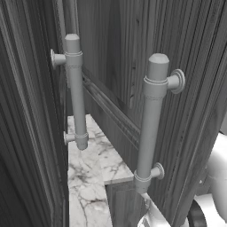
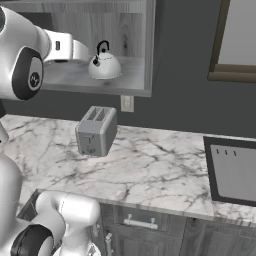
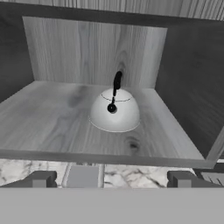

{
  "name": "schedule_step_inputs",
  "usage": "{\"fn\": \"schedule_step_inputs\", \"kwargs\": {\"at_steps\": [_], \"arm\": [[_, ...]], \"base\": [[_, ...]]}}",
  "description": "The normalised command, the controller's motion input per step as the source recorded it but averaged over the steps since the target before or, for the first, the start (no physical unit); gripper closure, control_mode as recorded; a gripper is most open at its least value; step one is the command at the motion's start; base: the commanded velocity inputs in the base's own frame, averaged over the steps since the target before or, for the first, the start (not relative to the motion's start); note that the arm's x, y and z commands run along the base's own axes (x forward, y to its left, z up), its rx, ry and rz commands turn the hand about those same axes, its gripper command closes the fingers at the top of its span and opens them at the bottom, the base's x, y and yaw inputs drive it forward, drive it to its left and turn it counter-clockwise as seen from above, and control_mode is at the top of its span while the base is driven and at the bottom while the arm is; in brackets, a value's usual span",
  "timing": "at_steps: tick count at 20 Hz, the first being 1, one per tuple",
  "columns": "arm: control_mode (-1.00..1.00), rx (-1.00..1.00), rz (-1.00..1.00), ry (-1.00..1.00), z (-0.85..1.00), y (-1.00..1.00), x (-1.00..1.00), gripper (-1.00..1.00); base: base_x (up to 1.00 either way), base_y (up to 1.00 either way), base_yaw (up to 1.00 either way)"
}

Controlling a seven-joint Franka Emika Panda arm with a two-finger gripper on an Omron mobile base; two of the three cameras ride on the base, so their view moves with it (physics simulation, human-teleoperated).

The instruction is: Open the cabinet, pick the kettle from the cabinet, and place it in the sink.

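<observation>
The cabinet (image 2: 65, 75) stands open, and its dark wood-grain door (image 1: 111, 44) with a thick grey bar handle (image 1: 153, 119) is swung out close to the left base camera. On the shelf (image 3: 43, 127) sits the kettle (image 3: 115, 109), squat and silvery-white, with a thin dark handle arching over it. The same kettle (image 2: 104, 64) is upright near the shelf's middle. My gripper (image 3: 113, 180) is open, level with the shelf's front edge and short of the kettle, with nothing between its fingers. The sink (image 2: 209, 170) is a black basin with a light-grey panel, set in the marble at far right.
A boxy grey toaster (image 2: 96, 131) stands on the marble counter (image 2: 150, 170) below the cabinet, under my hand. A second door's bar handle (image 1: 75, 88) hangs at the left. A framed window (image 2: 235, 40) is above the sink. Low drawers with thin handles (image 2: 140, 222) run under the counter.
</observation>
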Motion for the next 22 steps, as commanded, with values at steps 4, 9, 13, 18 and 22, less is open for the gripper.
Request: {"fn": "schedule_step_inputs", "kwargs": {"at_steps": [4,9,13,18,22], "arm": [[-1.00,0.00,0.00,-0.05,-0.04,0.04,0.32,-1.00],[-1.00,0.00,0.00,0.00,0.01,0.00,0.40,-1.00],[-1.00,0.00,0.00,0.00,0.00,0.00,0.41,-1.00],[-1.00,0.00,0.00,0.01,-0.01,0.00,0.42,-1.00],[-1.00,0.00,0.00,0.00,-0.09,0.00,0.38,-1.00]], "base": [[0.00,0.00,0.00],[0.00,0.00,0.00],[0.00,0.00,0.00],[0.00,0.00,0.00],[0.00,0.00,0.00]]}}
